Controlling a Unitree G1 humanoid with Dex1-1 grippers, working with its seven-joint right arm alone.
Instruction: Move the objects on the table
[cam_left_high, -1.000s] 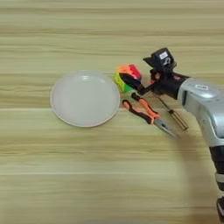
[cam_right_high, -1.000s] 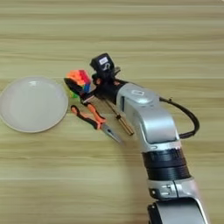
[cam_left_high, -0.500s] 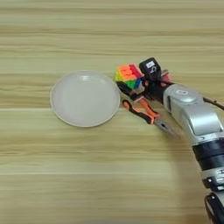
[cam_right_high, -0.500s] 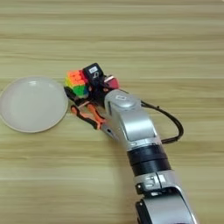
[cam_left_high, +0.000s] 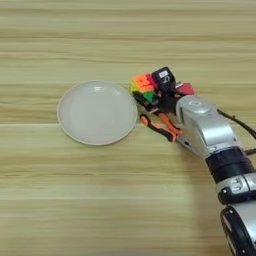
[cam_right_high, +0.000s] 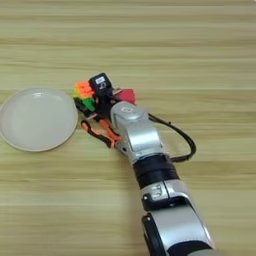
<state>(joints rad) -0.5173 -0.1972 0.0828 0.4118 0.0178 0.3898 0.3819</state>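
Note:
The multicoloured puzzle cube (cam_left_high: 142, 84) sits just right of the plate. My right gripper (cam_left_high: 159, 91) is right up against the cube's right side, its black body partly covering the cube. A small red cube (cam_left_high: 185, 89) lies just right of the gripper, behind the wrist. The orange-and-black-handled pliers (cam_left_high: 161, 127) lie on the table (cam_left_high: 100, 200) below the puzzle cube, their nose running under my silver forearm (cam_left_high: 205, 127). The same group shows in the right eye view: puzzle cube (cam_right_high: 84, 92), gripper (cam_right_high: 100, 95), red cube (cam_right_high: 125, 95), pliers (cam_right_high: 101, 133).
A round pale grey plate (cam_left_high: 97, 112) lies left of the group, its rim close to the puzzle cube and the pliers' handles. My forearm and its black cable (cam_right_high: 182, 142) cross the table from the bottom right.
My arm has swung left, bringing the gripper from the right of the group up against the puzzle cube. The forearm now covers the pliers' nose. The red cube has come into sight.

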